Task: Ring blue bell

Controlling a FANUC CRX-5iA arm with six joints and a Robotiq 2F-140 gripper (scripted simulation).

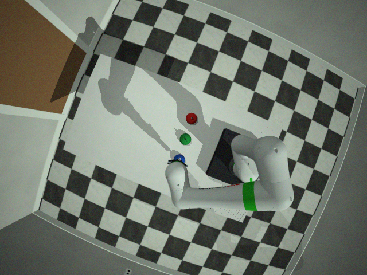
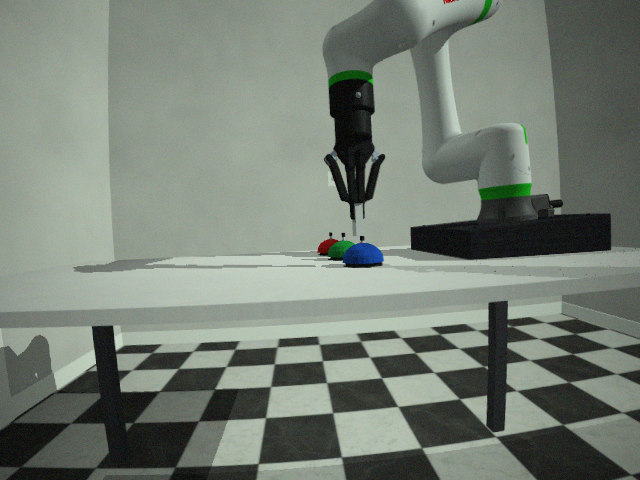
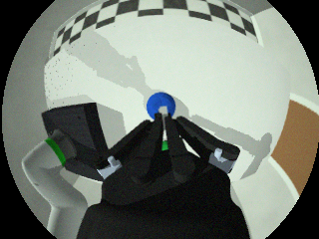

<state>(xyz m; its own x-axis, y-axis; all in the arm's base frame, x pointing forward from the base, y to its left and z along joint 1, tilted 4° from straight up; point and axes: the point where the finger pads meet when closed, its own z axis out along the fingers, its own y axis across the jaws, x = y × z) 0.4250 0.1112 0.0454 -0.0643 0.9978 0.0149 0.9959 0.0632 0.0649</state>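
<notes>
Three bells in a row on the table (image 2: 155, 294), seen in the exterior view left to right: red bell (image 2: 326, 246), green bell (image 2: 340, 250), blue bell (image 2: 362, 254), the blue one nearest the camera and closest to the arm's black base (image 2: 578, 235). Each dome apart from its neighbour in the top view, none looking shifted or tipped.

Above the blue bell, gripper (image 2: 358, 209) pointing straight down, jaws closed on a thin light-coloured stick, its end sticking out past the fingertips as a poker. Stick's end hanging in air above the small dark button (image 2: 362, 238), a gap plainly visible between them; button standing proud of the dome, so apparently unpressed right now. In the wrist view, stick's end lined up over the blue dome (image 3: 159, 103), roughly centred, though the fisheye view makes exact alignment hard to judge.

Progress, as a judgement: approach and alignment look done; no sign either way of a finished ring. If none yet: straight descent onto the button to full depth, then lift clear so it springs back, then stay off. Red and green buttons untouched at this point.

Writing: a scrap of red lettering on the upper arm (image 2: 448, 2), cropped by the frame edge and unreadable. Bells unlabelled.
</notes>
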